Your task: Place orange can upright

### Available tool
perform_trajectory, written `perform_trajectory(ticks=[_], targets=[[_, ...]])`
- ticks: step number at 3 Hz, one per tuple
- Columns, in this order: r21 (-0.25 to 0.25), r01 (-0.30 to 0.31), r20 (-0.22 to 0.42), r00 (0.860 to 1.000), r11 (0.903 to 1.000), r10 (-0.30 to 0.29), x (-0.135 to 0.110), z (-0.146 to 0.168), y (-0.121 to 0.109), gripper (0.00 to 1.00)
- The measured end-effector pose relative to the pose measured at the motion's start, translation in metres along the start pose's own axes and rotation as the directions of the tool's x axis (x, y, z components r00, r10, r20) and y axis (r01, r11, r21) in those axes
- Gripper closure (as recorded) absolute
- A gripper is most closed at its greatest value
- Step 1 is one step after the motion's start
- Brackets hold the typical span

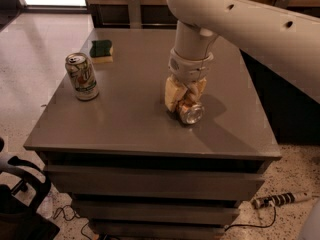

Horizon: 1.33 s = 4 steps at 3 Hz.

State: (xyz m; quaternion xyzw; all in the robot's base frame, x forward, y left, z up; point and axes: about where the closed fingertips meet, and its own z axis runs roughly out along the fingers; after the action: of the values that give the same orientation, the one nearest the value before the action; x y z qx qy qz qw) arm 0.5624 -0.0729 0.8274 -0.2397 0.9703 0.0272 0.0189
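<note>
A white-and-green can (81,76) stands upright on the grey table's (125,124) left side. Right of centre, the gripper (184,103) reaches down, closed around the orange can (191,114), which lies tilted on the tabletop beneath it. A power strip (280,200) lies on the speckled floor (35,39).

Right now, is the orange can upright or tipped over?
Tipped. The orange can shows its silver end sideways towards the camera, low on the table, gripped by the pincer at mid-table.

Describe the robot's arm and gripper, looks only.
The arm is a thick, smooth off-white tube dotted with small dark holes, ending in a ribbed pale wrist collar. The gripper, down at the orange can on the table, has tan, padded fingers.
</note>
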Motion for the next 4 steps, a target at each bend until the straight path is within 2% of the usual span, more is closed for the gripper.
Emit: perform_trajectory(ticks=[1, 2, 3, 4], targets=[[0.009, 0.008, 0.033, 0.999, 0.9999, -0.008, 0.001, -0.009, -0.003, 1.00], [0.033, 0.009, 0.092, 0.996, 0.9994, -0.012, 0.009, -0.029, -0.011, 1.00], [0.023, 0.042, 0.174, 0.984, 0.9989, -0.045, 0.017, -0.046, -0.018, 1.00], [-0.022, 0.101, 0.277, 0.957, 0.9946, -0.092, 0.018, -0.057, -0.028, 1.00]])
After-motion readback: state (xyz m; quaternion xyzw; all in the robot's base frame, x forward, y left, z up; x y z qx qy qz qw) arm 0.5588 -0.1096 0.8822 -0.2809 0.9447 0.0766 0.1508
